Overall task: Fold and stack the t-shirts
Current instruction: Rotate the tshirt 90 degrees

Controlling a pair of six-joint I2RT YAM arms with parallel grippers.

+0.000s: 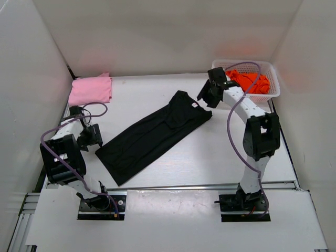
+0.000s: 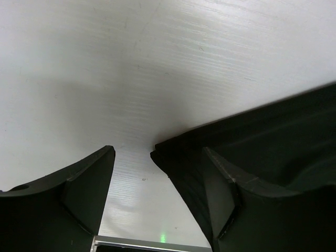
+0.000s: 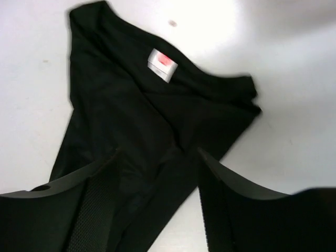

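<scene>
The black t-shirt (image 1: 155, 136) lies folded into a long strip, running diagonally across the table. My left gripper (image 1: 96, 137) hovers open at its near-left end. In the left wrist view the shirt's corner (image 2: 273, 131) sits between the jaws of the gripper (image 2: 158, 151). My right gripper (image 1: 208, 97) stands open just beyond the collar end. In the right wrist view this gripper (image 3: 157, 153) is above the black cloth (image 3: 136, 105), whose white neck label (image 3: 161, 65) shows. The pink t-shirt (image 1: 91, 89) lies folded at the back left. The orange t-shirt (image 1: 251, 81) is bunched in the basket.
A white mesh basket (image 1: 274, 84) stands at the back right corner. White walls close the table (image 1: 220, 152) in on the left, back and right. A metal rail (image 1: 173, 186) runs along the near edge in front of the arm bases.
</scene>
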